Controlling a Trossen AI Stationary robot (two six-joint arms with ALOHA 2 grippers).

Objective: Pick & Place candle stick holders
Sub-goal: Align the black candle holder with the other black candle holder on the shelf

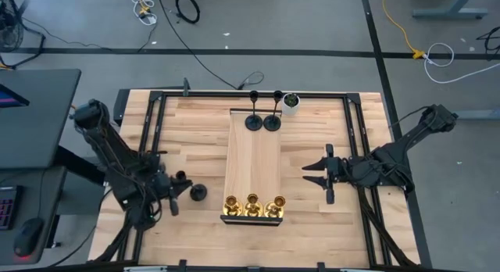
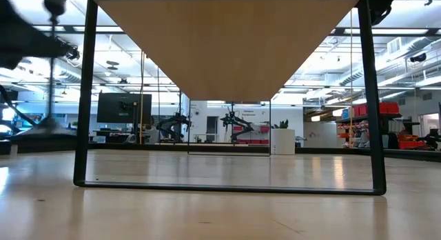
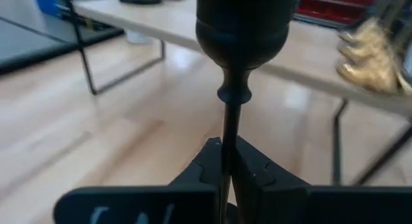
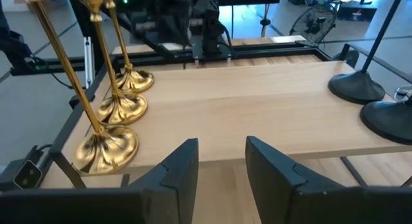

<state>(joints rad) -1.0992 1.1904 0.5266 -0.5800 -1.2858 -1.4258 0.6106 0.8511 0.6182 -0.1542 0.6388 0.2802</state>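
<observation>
Three brass-gold candle stick holders (image 1: 252, 205) stand on their round bases at the near end of a raised wooden board (image 1: 254, 162). Two black ones (image 1: 262, 120) stand at its far end. My left gripper (image 1: 183, 195), left of the board's near end, is shut on a third black holder (image 1: 198, 192), whose cup (image 3: 241, 24) fills the left wrist view. My right gripper (image 1: 306, 175) is open and empty right of the board, level with its middle. The right wrist view shows its fingers (image 4: 177, 169) facing the gold holders (image 4: 106, 147) and the black bases (image 4: 357, 89). My left gripper pinches the black holder's thin stem (image 3: 228, 143) between its two fingers, below the small knob under the cup. The fingers come level from the table's left side and lie across the stem. The holder stands upright in the hold; in the low view its base (image 2: 47, 126) looks clear of the table.
A small white pot with a green plant (image 1: 291, 102) stands by the board's far right corner. The board rests on a black frame whose legs (image 2: 81, 95) stand on the table. The tabletop (image 1: 195, 139) shows bare wood on both sides of the board.
</observation>
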